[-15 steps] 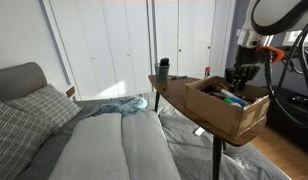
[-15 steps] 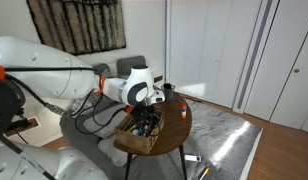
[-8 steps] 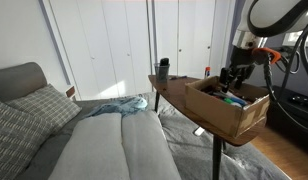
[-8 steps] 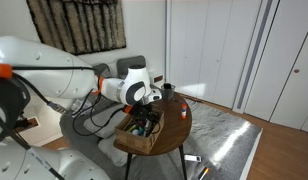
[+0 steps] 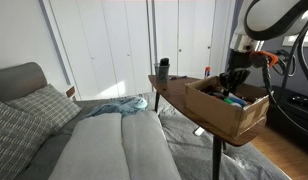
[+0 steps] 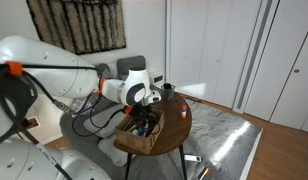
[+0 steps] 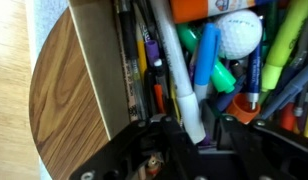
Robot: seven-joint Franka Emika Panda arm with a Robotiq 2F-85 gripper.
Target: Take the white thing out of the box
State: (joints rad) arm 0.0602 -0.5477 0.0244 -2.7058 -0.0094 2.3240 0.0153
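Observation:
The brown cardboard box point(image 5: 219, 112) stands on the small round wooden table point(image 5: 169, 88); it also shows in an exterior view point(image 6: 144, 138). In the wrist view its wall point(image 7: 94, 70) runs along the left, and the box is full of coloured markers. The white thing point(image 7: 177, 70), a narrow white marker, lies lengthwise among them. My gripper point(image 7: 192, 138) is lowered into the box, with its fingers open on either side of the marker's near end. A gap shows beside one finger. The gripper shows in both exterior views point(image 5: 232, 82) point(image 6: 144, 108).
A white ball point(image 7: 237, 30), green, blue and orange markers crowd the box around the white marker. A dark cylindrical cup point(image 5: 163, 68) stands at the table's far edge. A grey sofa point(image 5: 104, 145) with a cushion lies beside the table. The table top point(image 7: 54, 100) shows outside the box wall.
The gripper has sunk a little lower into the box and shifted slightly. The box and the cup have not moved.

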